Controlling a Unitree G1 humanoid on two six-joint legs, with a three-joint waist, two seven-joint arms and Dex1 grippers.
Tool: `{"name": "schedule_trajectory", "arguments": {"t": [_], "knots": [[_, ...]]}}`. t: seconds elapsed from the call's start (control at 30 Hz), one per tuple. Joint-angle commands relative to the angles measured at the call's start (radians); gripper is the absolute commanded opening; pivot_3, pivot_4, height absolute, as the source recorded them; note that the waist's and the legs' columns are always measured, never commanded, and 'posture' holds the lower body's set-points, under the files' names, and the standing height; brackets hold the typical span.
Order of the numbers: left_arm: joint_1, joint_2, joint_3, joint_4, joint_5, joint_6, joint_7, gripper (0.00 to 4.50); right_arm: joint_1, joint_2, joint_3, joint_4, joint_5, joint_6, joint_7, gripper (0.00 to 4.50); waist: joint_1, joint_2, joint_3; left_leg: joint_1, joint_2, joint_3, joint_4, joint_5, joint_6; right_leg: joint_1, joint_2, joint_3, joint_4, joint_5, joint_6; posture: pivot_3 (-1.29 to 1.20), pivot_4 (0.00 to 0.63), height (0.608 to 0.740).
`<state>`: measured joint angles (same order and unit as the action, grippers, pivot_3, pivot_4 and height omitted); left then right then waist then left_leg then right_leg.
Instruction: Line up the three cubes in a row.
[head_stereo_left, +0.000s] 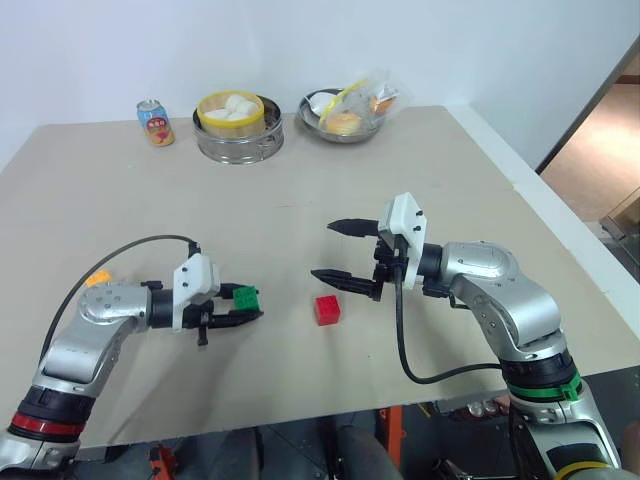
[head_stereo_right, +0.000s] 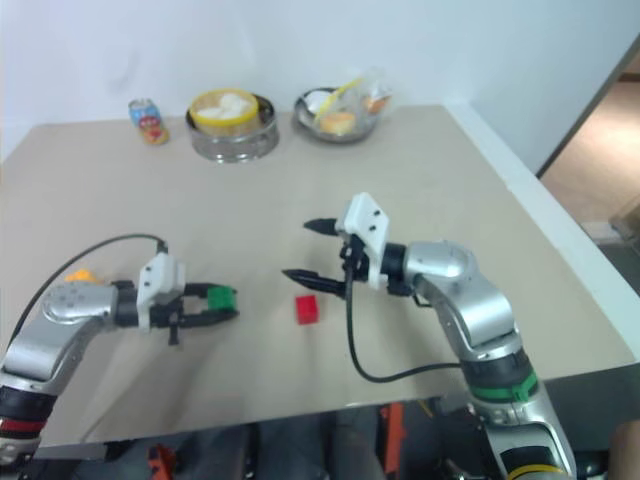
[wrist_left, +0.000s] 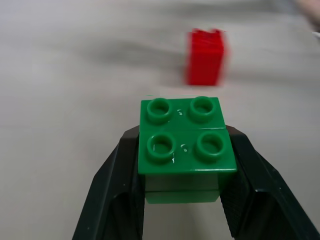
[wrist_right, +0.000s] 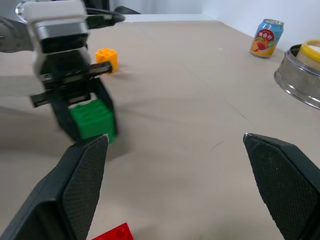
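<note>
The broad beige desk (head_stereo_left: 300, 210) carries two of the three bricks, but they do not yet form a row. The right tool (head_stereo_left: 343, 252), black-fingered on a silver arm, hangs above the desk with its fingers spread wide and nothing between them, pointing toward the left arm. The left tool (head_stereo_left: 238, 307) pinches the small green plastic cube with four studs on top (wrist_left: 185, 137) between its two black fingers (wrist_left: 112, 185), gripping it by its sides, studs up.

The small red plastic studded cube (head_stereo_left: 327, 309) stands on the desk between the two tools, near the front edge and a little apart from the green one. The small yellow-orange studded cube (wrist_right: 106, 58) lies farther off, behind the left arm, well apart from the other two.

My reading: one cube is picked and none is set in line. Left to do is placing the green cube beside the red, then fetching the yellow-orange one to finish the row.
</note>
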<state>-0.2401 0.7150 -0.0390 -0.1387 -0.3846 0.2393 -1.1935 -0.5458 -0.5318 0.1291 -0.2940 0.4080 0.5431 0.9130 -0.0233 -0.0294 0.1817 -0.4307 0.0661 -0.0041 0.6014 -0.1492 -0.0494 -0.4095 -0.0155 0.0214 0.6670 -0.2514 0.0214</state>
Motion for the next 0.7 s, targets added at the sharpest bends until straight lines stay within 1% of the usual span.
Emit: {"name": "schedule_trajectory", "arguments": {"t": [0.03,0.2,0.27,0.4,0.7], "knots": [[-0.001,-0.001,-0.005,-0.040,-0.026,-0.019,-0.028,1.36,0.004,-0.005,-0.007,-0.060,0.013,-0.004,-0.007,4.50,0.000,0.000,0.000,0.000,0.000,0.000,0.001,0.000,0.000,0.000,0.000,0.000,0.000,0.000,-0.001,0.00,0.150,0.740],[-0.027,-0.022,-0.049,-0.010,0.008,-0.054,-0.047,1.36,0.022,0.003,-0.002,-0.116,0.045,0.051,-0.024,4.50,0.001,0.000,0.000,-0.001,0.000,0.001,0.002,0.000,0.000,0.000,0.000,0.001,0.000,0.000,0.000,0.00,0.150,0.740],[-0.038,-0.025,-0.071,0.006,0.034,-0.079,-0.053,1.36,0.032,-0.002,0.001,-0.136,0.058,0.070,-0.023,4.50,0.001,0.000,0.000,-0.001,0.000,0.001,0.002,0.000,0.000,0.000,0.000,0.001,0.000,0.002,0.003,0.00,0.150,0.740],[-0.073,-0.051,-0.108,0.046,0.075,-0.094,-0.027,1.36,0.078,-0.047,0.024,-0.169,0.056,0.040,0.034,4.50,0.002,0.000,0.000,-0.001,0.000,0.000,0.001,0.000,0.000,0.000,0.000,0.000,0.000,0.002,0.004,0.00,0.150,0.740],[-0.093,-0.077,-0.131,0.079,0.112,-0.095,0.001,1.36,0.112,-0.054,0.026,-0.143,0.041,0.013,0.047,4.50,0.000,0.000,0.000,0.000,0.000,0.000,0.001,0.000,0.001,0.000,0.001,0.000,0.000,0.002,0.003,0.00,0.150,0.740]]}}
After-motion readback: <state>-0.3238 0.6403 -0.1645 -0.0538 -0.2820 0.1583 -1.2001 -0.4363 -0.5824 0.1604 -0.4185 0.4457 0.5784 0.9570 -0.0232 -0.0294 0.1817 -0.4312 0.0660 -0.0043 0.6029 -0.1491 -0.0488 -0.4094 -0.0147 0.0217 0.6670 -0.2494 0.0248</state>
